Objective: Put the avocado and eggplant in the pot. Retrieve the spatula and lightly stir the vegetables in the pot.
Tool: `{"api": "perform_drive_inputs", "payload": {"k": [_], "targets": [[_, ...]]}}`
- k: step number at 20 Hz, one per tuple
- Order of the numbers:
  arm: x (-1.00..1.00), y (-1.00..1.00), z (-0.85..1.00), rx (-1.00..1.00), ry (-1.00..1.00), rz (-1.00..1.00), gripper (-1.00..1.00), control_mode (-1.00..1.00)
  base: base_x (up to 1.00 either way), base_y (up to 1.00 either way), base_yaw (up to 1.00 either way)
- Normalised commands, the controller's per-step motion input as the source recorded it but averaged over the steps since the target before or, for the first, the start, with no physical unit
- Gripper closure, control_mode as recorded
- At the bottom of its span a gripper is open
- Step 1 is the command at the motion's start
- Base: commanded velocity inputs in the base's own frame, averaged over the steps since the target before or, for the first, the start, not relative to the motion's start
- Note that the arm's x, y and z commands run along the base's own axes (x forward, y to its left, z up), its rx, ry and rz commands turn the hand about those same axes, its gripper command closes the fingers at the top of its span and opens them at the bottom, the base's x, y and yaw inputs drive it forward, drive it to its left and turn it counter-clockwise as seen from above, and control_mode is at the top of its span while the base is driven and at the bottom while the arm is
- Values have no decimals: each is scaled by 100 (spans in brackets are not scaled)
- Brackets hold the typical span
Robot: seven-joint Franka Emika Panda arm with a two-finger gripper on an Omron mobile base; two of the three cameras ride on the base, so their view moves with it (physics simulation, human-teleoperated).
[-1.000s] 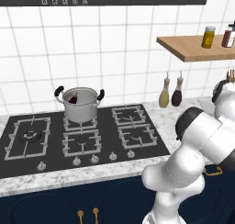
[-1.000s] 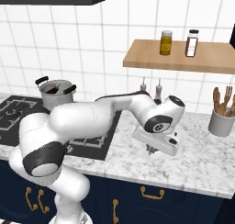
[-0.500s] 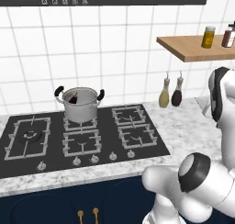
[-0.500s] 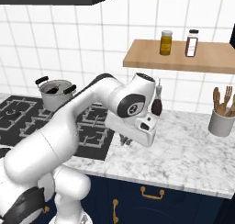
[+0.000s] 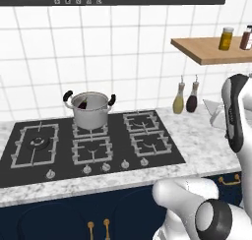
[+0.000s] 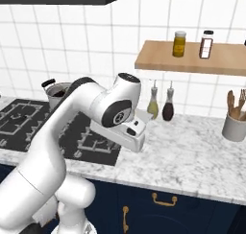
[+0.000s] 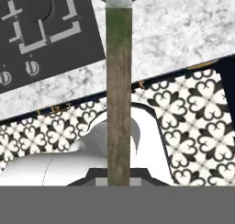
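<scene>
Two black loop handles flank the pot (image 5: 89, 109), which stands on the rear middle burner of the black hob (image 5: 93, 143); a dark purple shape inside it, near the rim, looks like the eggplant (image 5: 82, 105). Right of the pot, past the hob, two small bottles (image 5: 185, 97) stand against the tiled wall on the marble bench (image 5: 206, 140), under a wooden shelf (image 5: 211, 49) carrying two jars. Nothing stands between the pot and the bottles but bare burners. The right base view adds a grey utensil crock (image 6: 235, 126) far right of the pot, and the arm's hand (image 6: 126, 134) hanging over the hob's right edge. The hand view shows the spatula (image 7: 119, 90) as a long, brownish-grey bar running up from between the jaws, which grip it, with hob knobs and patterned floor tiles (image 7: 193, 113) behind.
</scene>
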Motion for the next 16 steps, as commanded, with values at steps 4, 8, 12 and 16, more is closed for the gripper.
{"api": "perform_drive_inputs", "payload": {"k": [4,8,12,16], "targets": [[0,0,0,0,0,0,100,100,-28,100,5],[0,0,0,0,0,0,100,100,0,100,1],[0,0,0,0,0,0,100,100,27,98,6],[0,0,0,0,0,0,100,100,86,29,18]]}}
